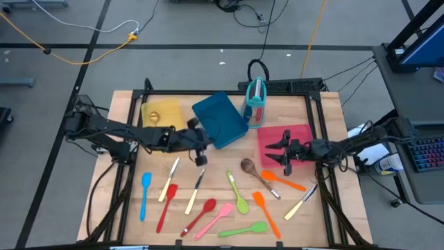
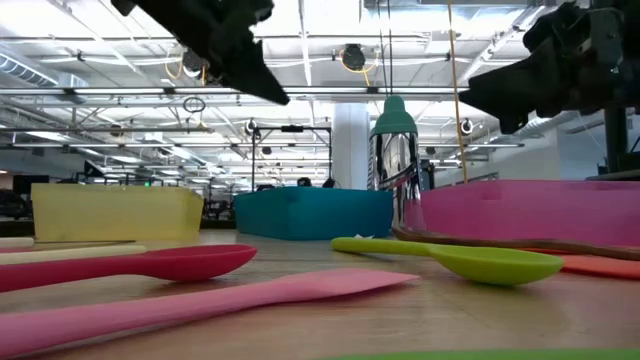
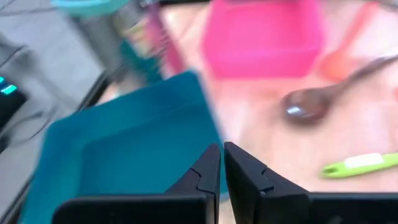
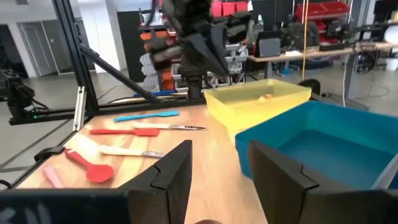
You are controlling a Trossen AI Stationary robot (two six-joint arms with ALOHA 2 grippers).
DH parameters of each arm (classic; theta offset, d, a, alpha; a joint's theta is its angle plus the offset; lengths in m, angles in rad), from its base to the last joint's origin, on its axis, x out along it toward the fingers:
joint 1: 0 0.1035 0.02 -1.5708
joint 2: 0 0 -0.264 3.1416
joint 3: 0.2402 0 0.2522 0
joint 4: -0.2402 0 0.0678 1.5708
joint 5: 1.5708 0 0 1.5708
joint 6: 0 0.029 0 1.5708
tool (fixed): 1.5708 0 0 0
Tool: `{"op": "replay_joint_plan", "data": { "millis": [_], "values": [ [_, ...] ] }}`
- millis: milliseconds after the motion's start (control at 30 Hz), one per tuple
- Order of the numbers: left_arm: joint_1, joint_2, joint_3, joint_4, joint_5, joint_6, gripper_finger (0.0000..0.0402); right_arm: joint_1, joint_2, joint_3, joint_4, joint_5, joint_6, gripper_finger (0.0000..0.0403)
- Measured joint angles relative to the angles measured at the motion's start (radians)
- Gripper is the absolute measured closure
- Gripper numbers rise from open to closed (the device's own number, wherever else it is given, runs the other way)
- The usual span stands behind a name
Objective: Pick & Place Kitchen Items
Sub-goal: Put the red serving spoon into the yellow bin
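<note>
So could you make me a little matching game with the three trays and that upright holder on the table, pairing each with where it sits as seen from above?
Things:
1. yellow tray
2. blue tray
3. pink tray
4. teal holder

Places, in the high view:
A. standing at the table's far edge, between two trays
B. farthest toward the left arm's side
C. under the right gripper, on the right arm's side
D. in the middle, turned at an angle, beside the left gripper

Pairs: 1-B, 2-D, 3-C, 4-A
</note>
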Motion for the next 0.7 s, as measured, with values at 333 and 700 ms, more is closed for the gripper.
{"op": "replay_joint_plan", "data": {
  "millis": [333, 700],
  "values": [
    [-0.012, 0.001, 0.0, 0.046, 0.153, 0.024, 0.0318, 0.038, 0.107, 0.059, -0.018, 0.003, -0.002, 0.0252],
    [-0.028, 0.134, 0.0, 0.167, 0.306, 0.005, 0.0239, 0.078, 0.264, 0.15, -0.064, 0.002, 0.033, 0.0252]
  ]
}}
